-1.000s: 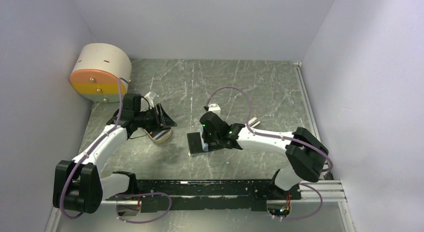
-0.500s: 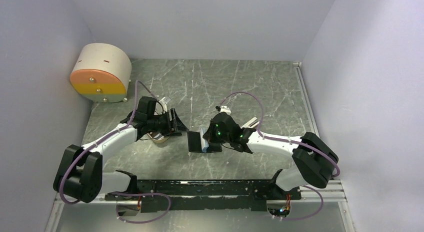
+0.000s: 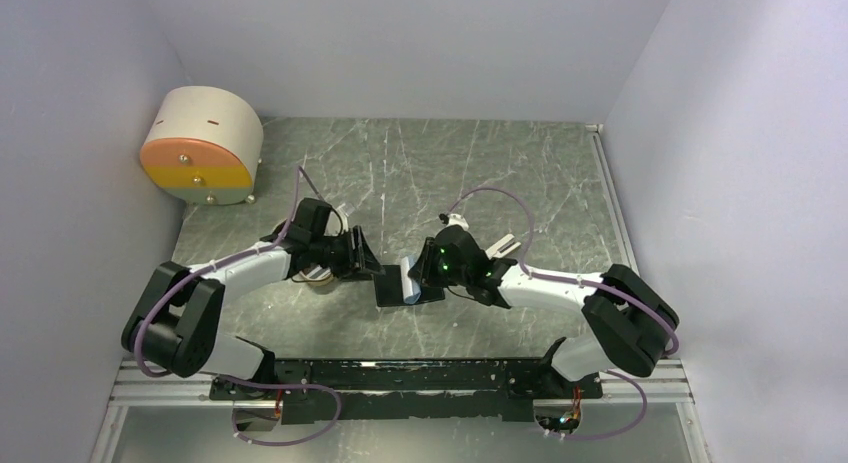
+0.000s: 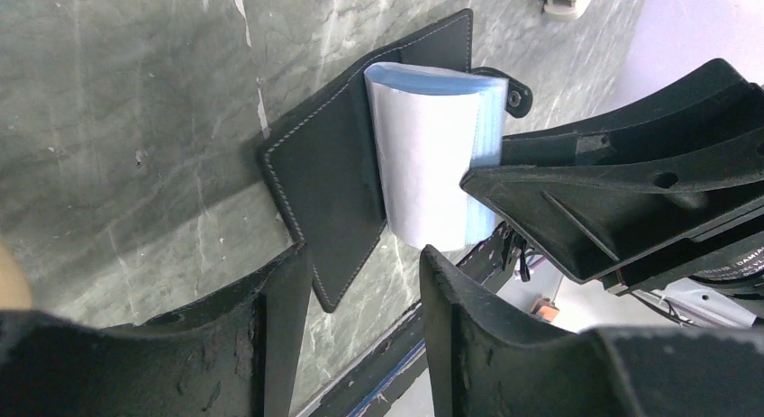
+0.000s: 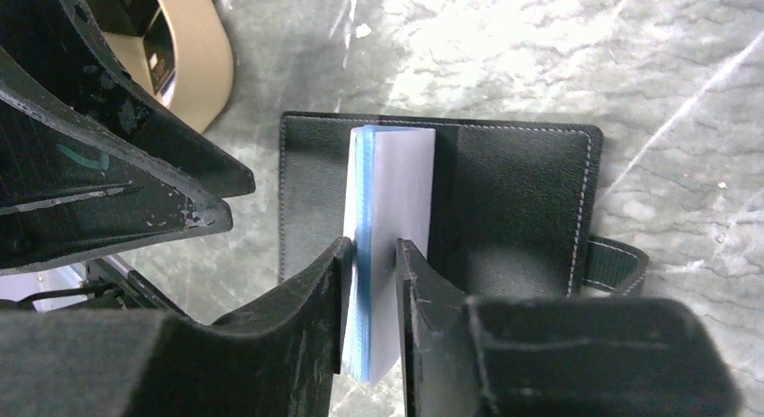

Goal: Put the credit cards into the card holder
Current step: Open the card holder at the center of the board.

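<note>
The card holder (image 5: pixel 513 201) lies open, inner face up, on the tabletop (image 3: pixel 480 173) between the two arms. Its sheaf of blue-grey pockets (image 5: pixel 396 183) stands up from the spine. The right gripper (image 5: pixel 371 246) has its jaws at a narrow gap on the near edge of that sheaf, opening around it. The left gripper (image 4: pixel 365 252) hovers just beside the holder's left flap, jaws apart with nothing between them.

The credit cards (image 5: pixel 153 43) appear to be the dark shapes in the beige tray (image 5: pixel 216 66) behind the left gripper, though they are too small to confirm. A round beige-and-orange box (image 3: pixel 200 148) stands well apart at the far left.

The step in hand, as judged, is readying the holder to receive a card. The right gripper should steady the sheaf without lifting the holder off the tabletop. The left gripper should part one pocket mouth before fetching a card. The card should then enter edge-first, parallel to the pocket, so it does not buckle the thin film.
</note>
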